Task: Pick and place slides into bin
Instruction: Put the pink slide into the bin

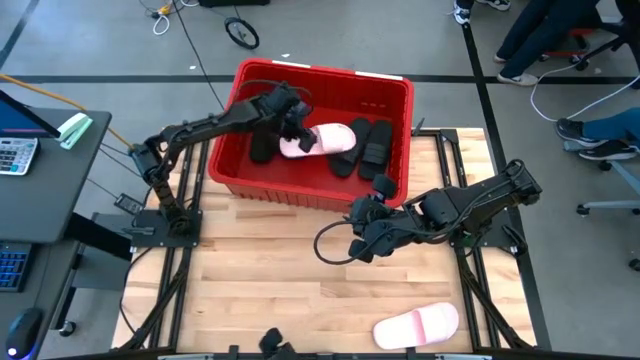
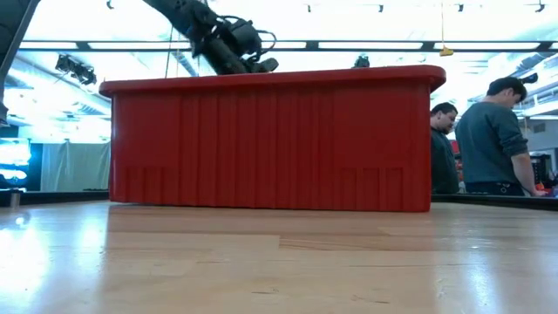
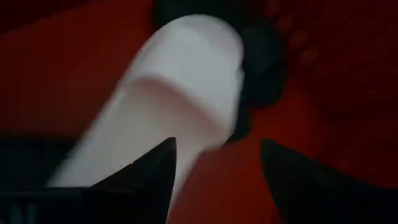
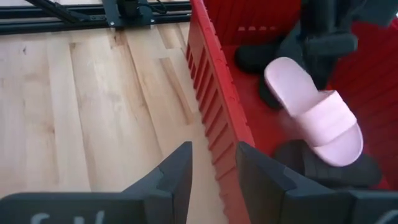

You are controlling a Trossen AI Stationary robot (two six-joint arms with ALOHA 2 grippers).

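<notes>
The red bin (image 1: 225, 170) stands at the table's far middle. It shows in the low view (image 2: 270, 139) as a broad red wall. Inside it a pale pink slide (image 1: 325, 140) lies tilted on black slides (image 1: 365, 145); another black slide (image 1: 262, 146) lies to its left. My left gripper (image 3: 217, 152) is open over the bin, right at the pink slide's (image 3: 180, 81) heel end. My right gripper (image 4: 214, 152) is open and empty, high over the table beside the bin's near wall (image 4: 214, 106). A second pink slide (image 1: 418, 325) lies sole down on the table near the front edge. My left gripper's fingers stand wide apart by the pink slide's heel end (image 4: 280, 71), coming from above inside the bin. One finger (image 3: 152, 171) overlaps the slide in the wrist view. I cannot tell whether it touches the slide, which rests on the black slides.
A dark object (image 1: 275, 343) shows partly at the table's near edge. A side table with a calculator (image 1: 15, 155) stands to the left. People (image 2: 493, 135) stand behind the table on the right. Bare wood (image 1: 260, 270) lies between bin and front edge.
</notes>
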